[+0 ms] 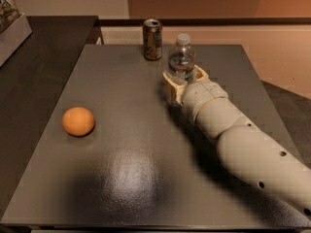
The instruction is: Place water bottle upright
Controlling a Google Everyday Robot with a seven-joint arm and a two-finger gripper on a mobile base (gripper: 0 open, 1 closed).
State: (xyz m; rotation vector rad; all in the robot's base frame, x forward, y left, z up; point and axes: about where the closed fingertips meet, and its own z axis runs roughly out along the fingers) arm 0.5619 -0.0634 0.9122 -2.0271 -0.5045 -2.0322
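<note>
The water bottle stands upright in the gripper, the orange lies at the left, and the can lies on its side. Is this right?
No: the camera view shows the can standing upright. The water bottle in the gripper and the orange at the left are as stated.

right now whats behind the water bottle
Behind the water bottle, off toward the view's left, a drink can stands apart from it; beyond is the table edge. The gripper sits around the bottle's middle, covering its lower part.
</note>
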